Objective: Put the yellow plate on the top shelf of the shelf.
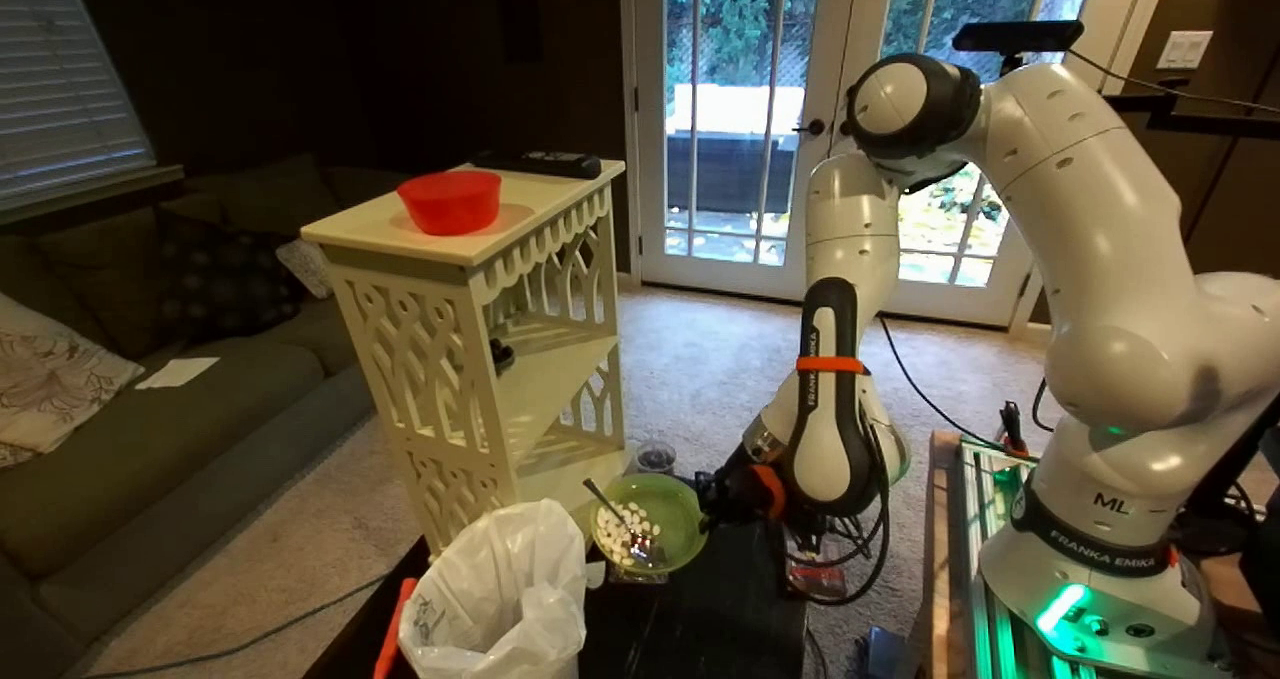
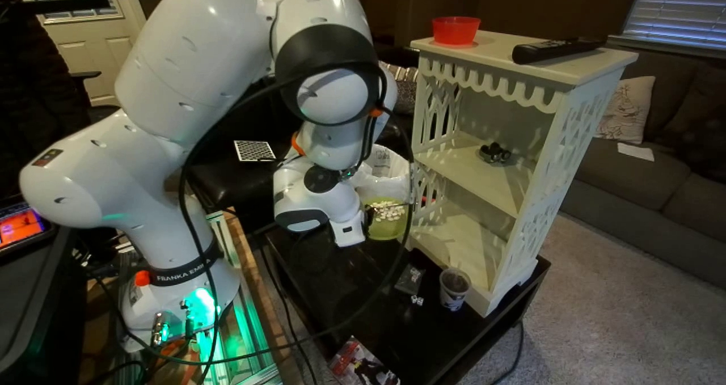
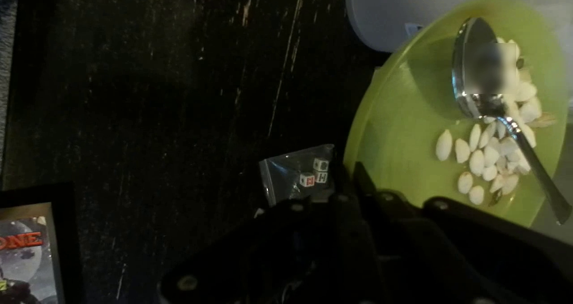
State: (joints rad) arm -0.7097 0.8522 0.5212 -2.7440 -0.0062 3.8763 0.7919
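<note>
My black fingers (image 3: 365, 183) pinch the rim of the round yellow-green plate (image 3: 421, 129), white oval pieces (image 3: 491, 154) and a metal spoon (image 3: 483, 107) inside, near the cream-white lattice-sided shelf (image 1: 480, 349).

I read "FRANKA EMIKA" on arm link (image 1: 835, 409) and base collar (image 1: 1085, 551); "ML" above collar. Red "ONE", start cut off, on printed cover (image 3: 24, 254). Dice (image 3: 309, 179): "H" or sideways "I", unclear.

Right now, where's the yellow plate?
In an exterior view, the yellow plate is just right of the white plastic bag, its rim in the gripper; in the wrist view it shows at right, beside the clear bag of dice.
</note>
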